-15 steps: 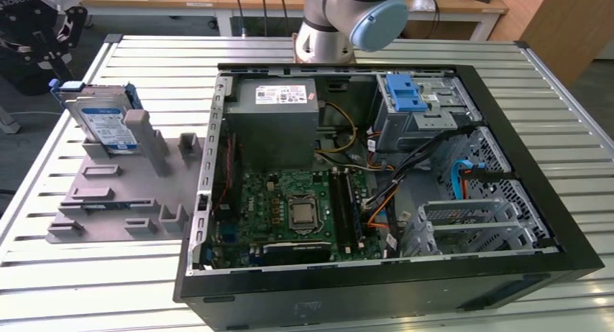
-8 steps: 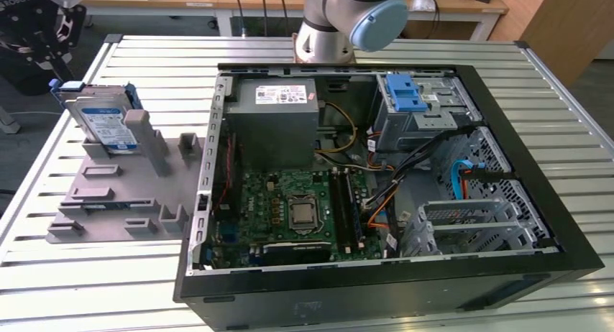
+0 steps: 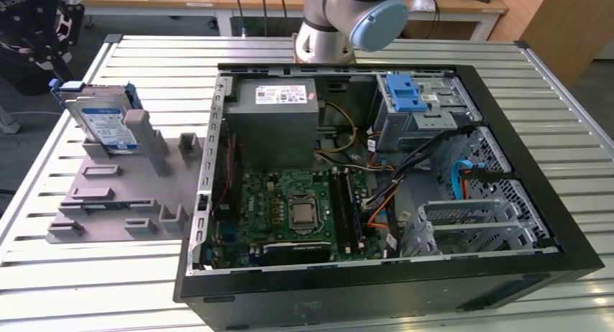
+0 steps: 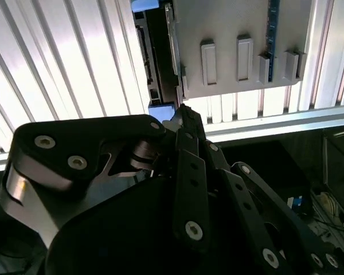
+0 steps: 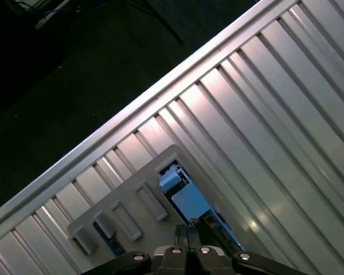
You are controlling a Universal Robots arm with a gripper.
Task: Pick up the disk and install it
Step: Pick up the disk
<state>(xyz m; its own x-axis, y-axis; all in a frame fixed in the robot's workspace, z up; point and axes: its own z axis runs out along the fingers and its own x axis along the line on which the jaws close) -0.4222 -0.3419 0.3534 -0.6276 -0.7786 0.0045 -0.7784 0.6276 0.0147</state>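
Observation:
The disk (image 3: 103, 122), silver with a white-and-blue label and a blue carrier, stands upright in a slot of the grey holder (image 3: 125, 195) on the exterior view's left. My gripper (image 3: 39, 37) hangs black above and behind it, apart from it. In the second wrist view the shut fingers of the gripper (image 4: 183, 114) end just short of the disk (image 4: 155, 63), which is seen edge-on. In the first wrist view the gripper (image 5: 189, 232) is over the disk's top edge (image 5: 186, 200). Nothing is held.
The open computer case (image 3: 537, 203) lies on the slatted metal table (image 3: 115, 289), to the right of the holder in the exterior view. Inside are a grey box (image 3: 273, 123), a motherboard (image 3: 298, 210) and a drive cage with a blue latch (image 3: 408, 95). The arm's base (image 3: 336, 16) stands behind.

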